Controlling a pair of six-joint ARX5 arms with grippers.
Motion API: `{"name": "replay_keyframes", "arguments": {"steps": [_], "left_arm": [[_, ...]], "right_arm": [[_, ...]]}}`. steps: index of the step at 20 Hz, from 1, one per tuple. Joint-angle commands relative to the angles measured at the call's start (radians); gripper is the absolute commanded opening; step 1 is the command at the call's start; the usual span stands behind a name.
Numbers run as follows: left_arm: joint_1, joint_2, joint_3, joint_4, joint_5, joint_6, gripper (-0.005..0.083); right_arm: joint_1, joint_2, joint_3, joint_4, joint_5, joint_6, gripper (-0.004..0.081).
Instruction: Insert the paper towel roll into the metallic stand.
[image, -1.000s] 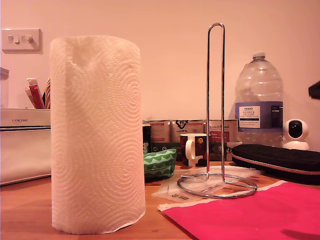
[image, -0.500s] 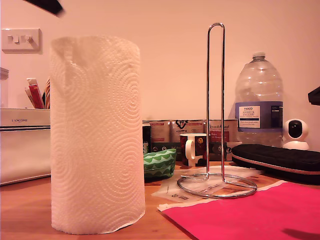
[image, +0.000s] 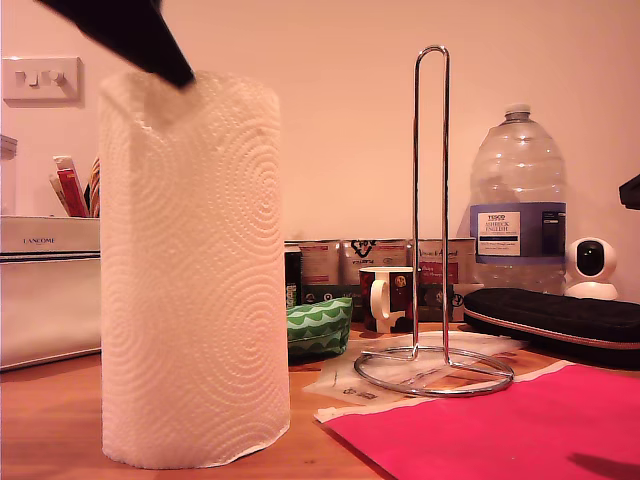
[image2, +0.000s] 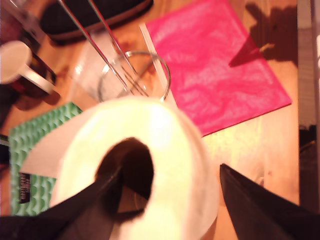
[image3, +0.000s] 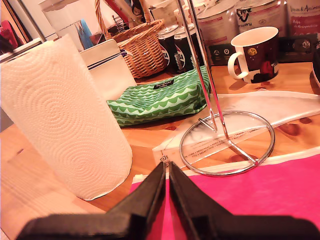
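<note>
Two grippers are mine, and only one is at the paper towel roll (image: 193, 270). The roll stands upright on the wooden bench (image: 50, 420), at the exterior view's left and near that camera, its torn edge showing at the top. My first gripper (image2: 165, 200) hangs above the roll's open top with its jaws spread wide: one finger (image2: 85, 205) reaches down into the cardboard core, the other sits outside the roll's wall, so the wall lies between them. I cannot tell whether either finger touches the paper, and the jaws are not closed on it. In the exterior view this gripper shows as a dark shape at the roll's top edge, toward that view's upper left.

The metallic stand (image: 432, 250) is empty. It stands to the exterior view's right of the roll, apart from it, its ring base lying on a clear plastic sleeve (image: 350, 375) beside a pink sheet (image: 500, 425), its thin loop upright.

My second gripper (image3: 167, 185) sits low over the pink sheet, jaws pressed together with only a thin slit between them and nothing in them. It looks toward the stand's ring, with the roll off to one side.

Farther back are a green patterned pouch (image: 320, 325), a mug (image: 385, 297), a large water bottle (image: 518, 200), a black case (image: 555, 318) and a small white camera (image: 592, 265).
</note>
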Motion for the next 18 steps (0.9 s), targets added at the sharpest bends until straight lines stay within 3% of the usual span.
{"name": "replay_keyframes", "arguments": {"steps": [1,3,5,7,9,10,12,18], "left_arm": [[-0.003,0.020,0.001,0.018,0.000,0.006,0.0554],[-0.003,0.045,0.001,0.011,-0.007,0.005,0.0550],[-0.003,0.062,0.001,-0.013,-0.006,0.005,0.0484],[-0.003,0.063,0.002,-0.021,-0.006,0.005,0.0289],[-0.003,0.055,0.006,-0.028,-0.006,0.006,0.0028],[-0.003,0.054,0.010,-0.030,-0.006,0.005,-0.0020],[-0.003,0.049,0.014,-0.036,-0.006,0.005,-0.0020],[-0.003,0.048,0.014,-0.035,-0.006,0.005,-0.0020]], "right_arm": [[0.005,0.007,0.014,0.003,0.000,-0.002,-0.0013],[0.005,0.007,0.014,0.000,0.000,-0.002,-0.0013],[0.006,0.008,0.014,-0.011,0.000,-0.002,-0.0013],[0.006,0.012,0.014,-0.015,0.001,-0.005,0.0002],[0.006,0.014,0.014,0.002,0.001,-0.008,0.0165],[0.006,0.014,0.014,0.019,0.019,-0.008,0.0211],[0.006,0.014,0.014,0.072,0.079,-0.019,0.0210],[0.006,0.052,0.012,0.200,0.107,-0.111,0.0213]]}}
